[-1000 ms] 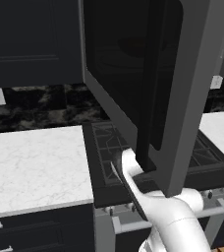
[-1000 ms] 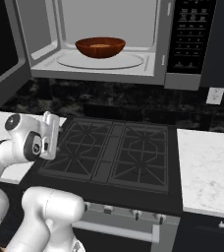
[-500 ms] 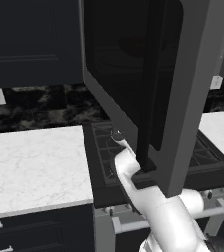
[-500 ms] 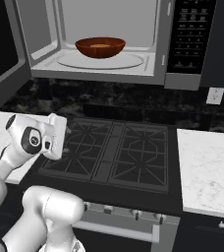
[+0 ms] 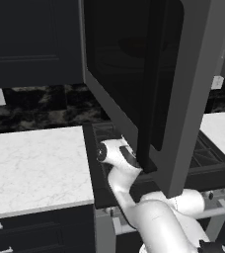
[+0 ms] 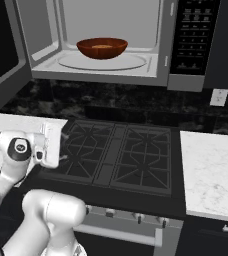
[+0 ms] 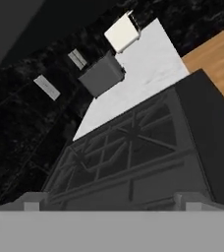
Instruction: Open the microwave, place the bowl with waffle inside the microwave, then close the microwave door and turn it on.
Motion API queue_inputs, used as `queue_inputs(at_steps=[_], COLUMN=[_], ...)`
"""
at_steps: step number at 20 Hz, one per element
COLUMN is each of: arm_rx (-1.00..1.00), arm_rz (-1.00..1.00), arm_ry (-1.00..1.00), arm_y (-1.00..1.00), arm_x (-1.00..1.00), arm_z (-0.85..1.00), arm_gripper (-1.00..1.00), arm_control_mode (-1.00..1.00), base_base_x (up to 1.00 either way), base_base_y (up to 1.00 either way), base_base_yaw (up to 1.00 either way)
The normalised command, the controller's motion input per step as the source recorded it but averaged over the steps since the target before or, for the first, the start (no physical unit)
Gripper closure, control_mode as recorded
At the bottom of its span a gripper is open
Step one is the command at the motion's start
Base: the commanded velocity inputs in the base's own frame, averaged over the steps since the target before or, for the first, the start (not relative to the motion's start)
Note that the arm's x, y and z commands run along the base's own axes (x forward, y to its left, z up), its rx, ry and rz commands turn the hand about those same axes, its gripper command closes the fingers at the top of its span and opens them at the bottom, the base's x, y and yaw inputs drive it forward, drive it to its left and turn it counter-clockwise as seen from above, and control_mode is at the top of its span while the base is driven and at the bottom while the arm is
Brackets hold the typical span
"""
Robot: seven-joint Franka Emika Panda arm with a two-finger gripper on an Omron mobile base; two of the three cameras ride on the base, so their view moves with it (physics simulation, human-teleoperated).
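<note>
- Inside, the bowl (image 6: 102,47) sits on the turntable of the microwave (image 6: 111,42).
- The microwave door (image 5: 149,84) stands swung wide open.
- The gripper (image 6: 61,147) hangs low over the stove (image 6: 118,157), fingers spread, holding nothing.

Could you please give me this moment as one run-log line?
bowl: inside microwave | microwave door: open | gripper: open, empty, low over stove | next: close door
</note>
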Motion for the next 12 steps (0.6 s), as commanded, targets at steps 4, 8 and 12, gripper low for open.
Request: queue_inputs(at_steps=[4,8,12], arm_rx=[-0.18,-0.12,-0.16], arm_rz=[-0.05,0.0,0.0], arm_ry=[-0.11,-0.15,-0.11], arm_y=[0.32,0.87,1.0], arm_x=[-0.36,-0.74,-0.66], arm_z=[0.02,0.12,0.17], arm_gripper=[-1.0,-1.0,-1.0], arm_control_mode=[-1.0,-1.0,-1.0], base_base_x=[0.0,0.0,0.0], base_base_y=[0.0,0.0,0.0], base_base_yaw=[0.0,0.0,0.0])
